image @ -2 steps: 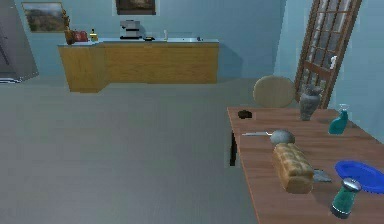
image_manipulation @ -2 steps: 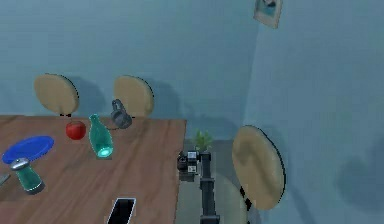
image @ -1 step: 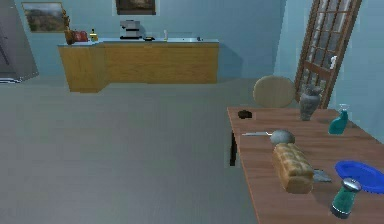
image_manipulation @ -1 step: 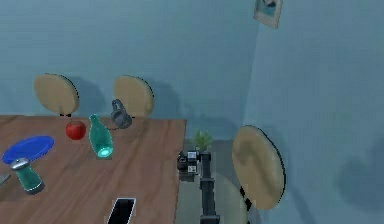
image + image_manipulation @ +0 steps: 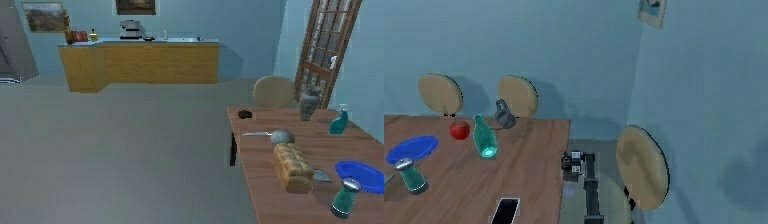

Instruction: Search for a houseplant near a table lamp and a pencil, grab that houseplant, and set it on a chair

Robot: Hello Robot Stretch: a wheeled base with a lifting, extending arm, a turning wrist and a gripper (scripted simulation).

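My arm [image 5: 591, 196] rises from the arm side view's bottom edge. The gripper [image 5: 570, 164] sits at its far end, right by the corner of a wooden table [image 5: 534, 160]. I cannot tell whether it holds anything. Three chairs with round tan backs stand around this table: one close to the arm [image 5: 642, 166] and two at the far side [image 5: 517, 95] [image 5: 441, 94]. In the forward view a round-backed chair [image 5: 272, 91] stands behind the wooden table [image 5: 262, 165].
On the table are a teal bottle [image 5: 484, 138], red apple [image 5: 459, 129], grey vase [image 5: 505, 115], blue plate [image 5: 412, 149], shaker [image 5: 412, 178] and phone [image 5: 506, 211]. A bread loaf [image 5: 293, 167] and ladle [image 5: 272, 134] lie there too. A kitchen counter [image 5: 140, 62] lines the back wall across open floor.
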